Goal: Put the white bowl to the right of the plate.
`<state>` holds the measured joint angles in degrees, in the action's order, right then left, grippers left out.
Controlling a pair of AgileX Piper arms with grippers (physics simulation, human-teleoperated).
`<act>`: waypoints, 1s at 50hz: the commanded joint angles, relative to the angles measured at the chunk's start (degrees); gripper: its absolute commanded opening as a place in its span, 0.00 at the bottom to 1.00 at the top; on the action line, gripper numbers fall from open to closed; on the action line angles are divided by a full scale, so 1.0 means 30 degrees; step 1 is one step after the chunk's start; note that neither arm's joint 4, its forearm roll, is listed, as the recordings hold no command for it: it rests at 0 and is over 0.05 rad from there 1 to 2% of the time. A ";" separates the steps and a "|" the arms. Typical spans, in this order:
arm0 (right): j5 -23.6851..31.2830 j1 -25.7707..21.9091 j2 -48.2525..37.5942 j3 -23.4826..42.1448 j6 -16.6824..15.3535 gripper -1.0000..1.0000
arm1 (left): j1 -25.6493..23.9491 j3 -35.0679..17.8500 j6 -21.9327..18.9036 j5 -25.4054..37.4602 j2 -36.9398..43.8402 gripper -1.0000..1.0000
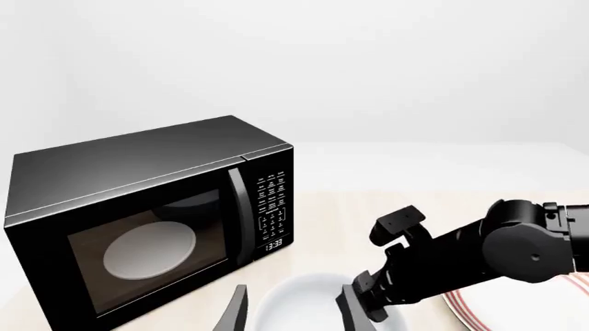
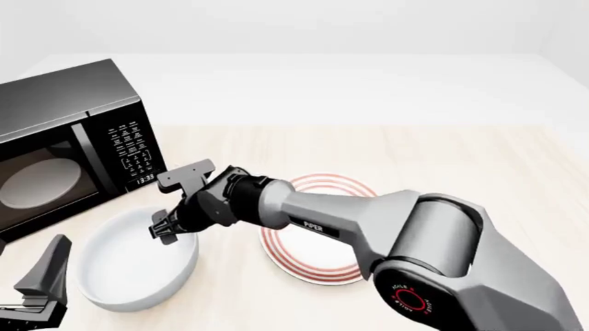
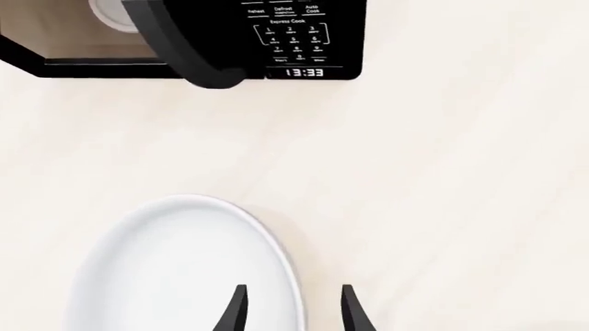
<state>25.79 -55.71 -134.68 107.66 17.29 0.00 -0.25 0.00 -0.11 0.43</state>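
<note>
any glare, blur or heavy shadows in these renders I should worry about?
Front view: sharp, flat soft light, only faint shading under the white bowl and plate. Left wrist view: crisp; the microwave door shows dim reflections, clock readable. Right wrist view: sharp, white bowl's rim low-contrast against the pale table, right gripper jaws cropped at the frame edge.

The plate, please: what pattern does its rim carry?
Thin concentric red rings on white, clearest in the front view.
</note>
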 commanded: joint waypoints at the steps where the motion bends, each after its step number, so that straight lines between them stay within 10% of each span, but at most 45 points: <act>1: -0.0452 0.0041 -0.0183 -0.0361 0.0675 1.00 | 0.0000 0.0000 0.0000 0.0000 0.0000 1.00; 15: -0.0562 -0.0178 -0.0518 -0.0480 0.0809 1.00 | 0.0000 0.0000 0.0000 0.0000 0.0000 1.00; 16: -0.0565 -0.0233 -0.0537 -0.0513 0.0806 0.00 | 0.0000 0.0000 0.0000 0.0000 0.0000 1.00; 50: 0.0366 0.0413 0.3016 -0.1842 -0.0960 0.00 | 0.0000 0.0000 0.0000 0.0000 0.0000 1.00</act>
<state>26.76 -55.46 -130.01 104.42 15.68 0.00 -0.25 0.00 -0.11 0.43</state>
